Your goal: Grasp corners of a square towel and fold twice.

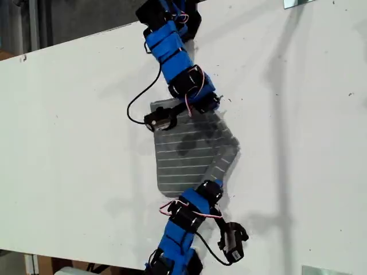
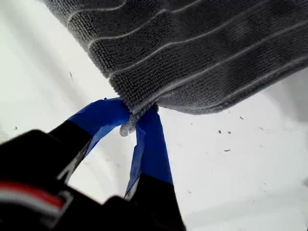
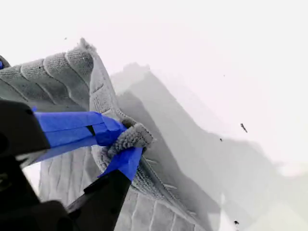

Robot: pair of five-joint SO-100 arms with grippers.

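Note:
The gray striped towel (image 1: 183, 154) lies mid-table, and its side toward the exterior view's right is raised and creased. In the first wrist view my first gripper (image 2: 130, 120) is shut on one hemmed corner (image 2: 126, 128), and the towel (image 2: 202, 53) hangs taut above the white table. In the second wrist view my second gripper (image 3: 126, 143) is shut on another corner (image 3: 135, 136), with the towel (image 3: 62, 72) bunched and folded behind it. In the exterior view one arm's gripper (image 1: 207, 106) meets the towel's far edge and the other's (image 1: 211, 187) meets its near edge. I cannot tell which arm is which.
The white table (image 1: 74, 126) spreads wide on both sides of the towel; its far edge runs diagonally across the exterior view's top left. Metal plates sit at the exterior view's top right (image 1: 298, 3) and bottom right (image 1: 321, 270). Black cables (image 1: 140, 100) loop off the arms.

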